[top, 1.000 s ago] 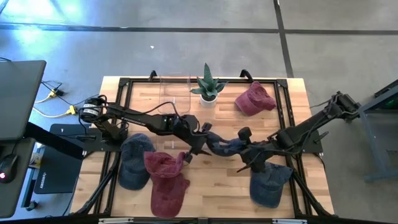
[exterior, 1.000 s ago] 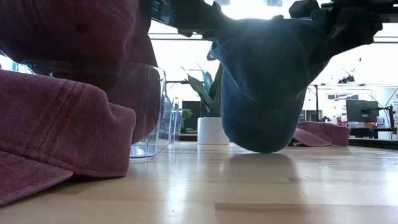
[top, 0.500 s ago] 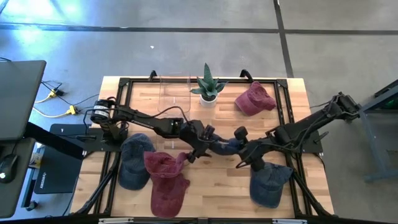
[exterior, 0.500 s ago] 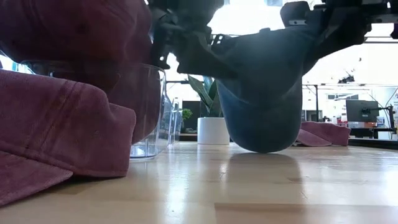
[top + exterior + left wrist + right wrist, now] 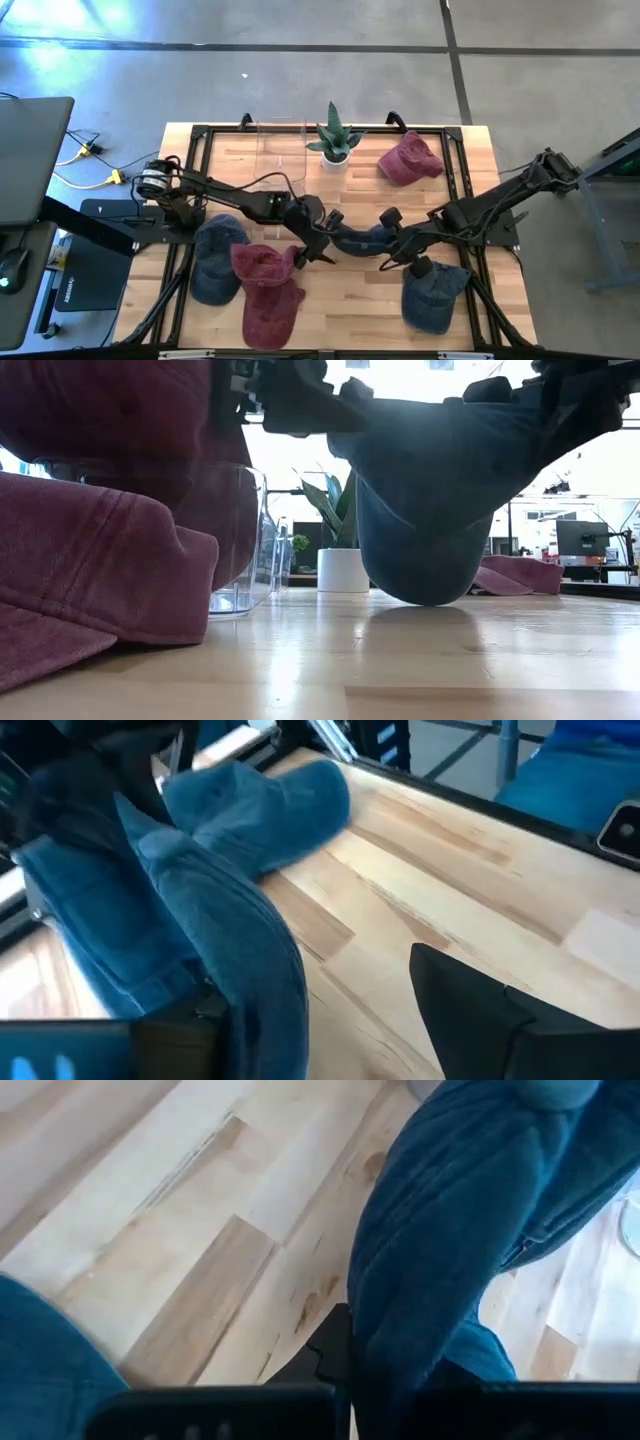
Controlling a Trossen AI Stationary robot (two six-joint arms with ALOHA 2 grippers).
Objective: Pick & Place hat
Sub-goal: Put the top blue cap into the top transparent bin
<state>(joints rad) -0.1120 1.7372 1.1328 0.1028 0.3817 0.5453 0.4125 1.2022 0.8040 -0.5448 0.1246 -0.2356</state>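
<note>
A blue hat (image 5: 357,238) hangs over the middle of the tabletop (image 5: 350,300), between the two arms; the left hand (image 5: 322,232) is open beside one edge of it and the right hand (image 5: 398,243) clamps the other, as the right wrist view shows denim pinched in its own fingers; in the low view the crown (image 5: 430,540) sags close to the wood, though whether it touches cannot be told. Judging by this, the carry step is in hand, with the hat lifted and not yet set down; the next move calls for the left hand to close on the hat again and the right to let go and adjust its grip, with the hat staying about where it is.
</note>
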